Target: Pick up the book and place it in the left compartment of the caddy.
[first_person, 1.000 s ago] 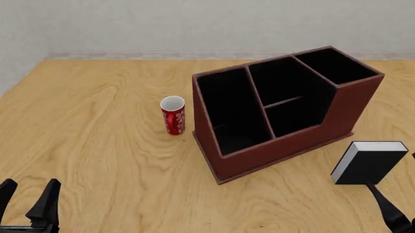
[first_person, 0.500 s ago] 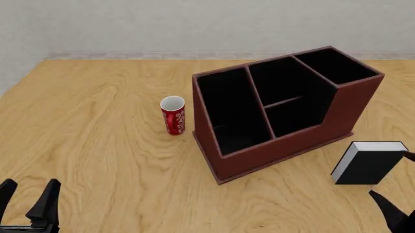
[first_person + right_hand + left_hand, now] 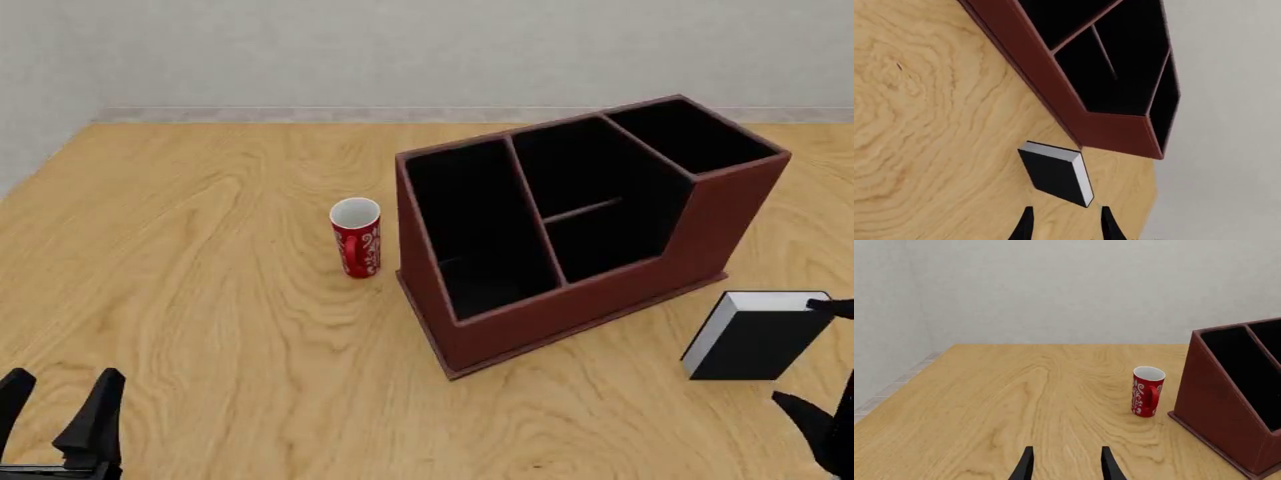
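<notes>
Wood-grain table [image 3: 200, 300] filled the front view, with the left gripper [image 3: 60, 420] at its near left corner, jaws spread and empty. A red cup [image 3: 356, 238] stood beside the caddy [image 3: 587, 300], whose left compartment [image 3: 478, 225] was dark inside. The book [image 3: 754, 335] lay right of the caddy; the right gripper [image 3: 1065, 225], mostly cut off, had jaws parted near it.

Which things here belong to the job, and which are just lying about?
Job: book; caddy with its left compartment; right gripper, fingers apart near the book.
Lying about: red cup; left gripper, idle.
</notes>
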`<control>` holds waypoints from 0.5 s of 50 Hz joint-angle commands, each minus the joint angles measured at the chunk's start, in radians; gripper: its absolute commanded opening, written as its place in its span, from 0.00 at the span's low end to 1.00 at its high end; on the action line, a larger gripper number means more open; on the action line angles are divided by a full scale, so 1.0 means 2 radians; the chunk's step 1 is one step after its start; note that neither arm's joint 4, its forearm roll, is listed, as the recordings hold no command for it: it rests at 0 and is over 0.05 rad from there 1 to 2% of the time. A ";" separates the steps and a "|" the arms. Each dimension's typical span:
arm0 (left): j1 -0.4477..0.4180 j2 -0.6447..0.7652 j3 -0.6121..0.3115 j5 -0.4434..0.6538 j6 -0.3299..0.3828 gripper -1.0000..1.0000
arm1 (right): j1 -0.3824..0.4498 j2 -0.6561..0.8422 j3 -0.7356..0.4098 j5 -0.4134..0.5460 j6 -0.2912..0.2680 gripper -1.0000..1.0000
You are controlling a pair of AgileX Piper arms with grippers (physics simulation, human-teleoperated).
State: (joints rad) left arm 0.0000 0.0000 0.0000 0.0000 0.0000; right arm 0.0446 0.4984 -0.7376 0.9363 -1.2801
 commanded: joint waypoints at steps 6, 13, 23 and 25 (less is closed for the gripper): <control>0.000 0.000 0.000 0.000 0.000 1.00 | -0.022 0.046 -0.030 0.017 -0.062 1.00; 0.000 0.000 0.000 0.000 0.000 1.00 | -0.030 0.066 -0.032 0.009 -0.079 1.00; 0.000 0.000 0.000 0.000 0.000 1.00 | -0.043 0.116 -0.005 -0.047 -0.112 1.00; 0.000 0.000 0.000 0.000 0.000 1.00 | -0.048 0.124 0.000 -0.058 -0.117 1.00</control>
State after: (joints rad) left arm 0.0000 0.0000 0.0000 0.0000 0.0000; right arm -0.0229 0.6650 -0.7664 0.8972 -1.4574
